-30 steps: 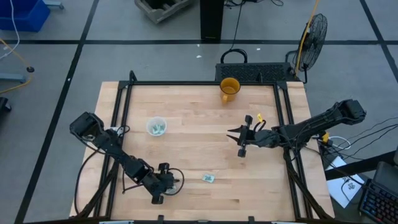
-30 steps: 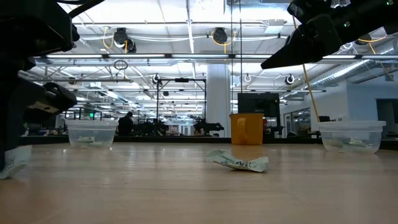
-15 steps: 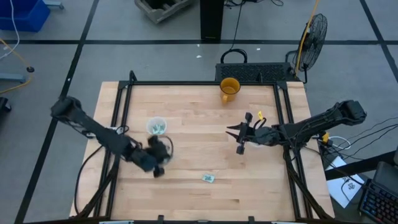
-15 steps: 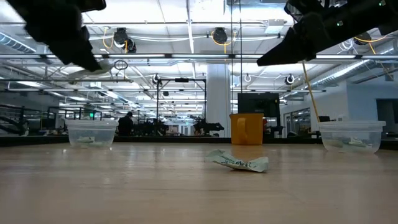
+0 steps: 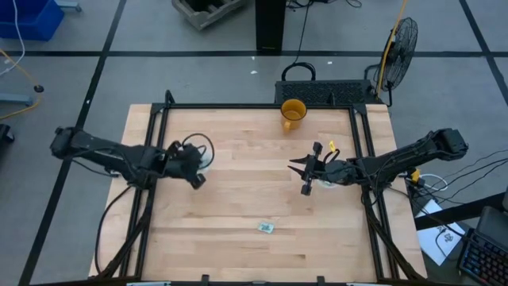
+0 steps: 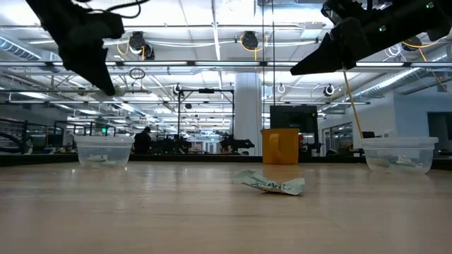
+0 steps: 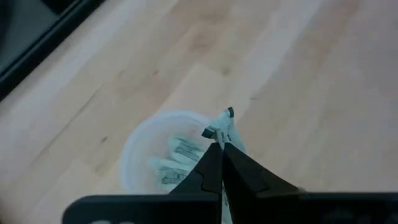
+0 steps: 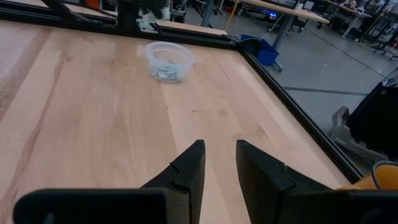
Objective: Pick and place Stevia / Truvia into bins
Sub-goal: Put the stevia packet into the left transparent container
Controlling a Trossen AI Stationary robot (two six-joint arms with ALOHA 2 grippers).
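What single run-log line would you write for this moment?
left gripper: shut on packet, above left cup | right gripper: open, raised, idle | loose packet: on table

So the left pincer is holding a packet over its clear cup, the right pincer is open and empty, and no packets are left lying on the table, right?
Not quite. One packet does lie on the table, as the high and low views show. The rest holds: the left pincer is shut on a packet above its clear cup, and the right pincer is open and empty.
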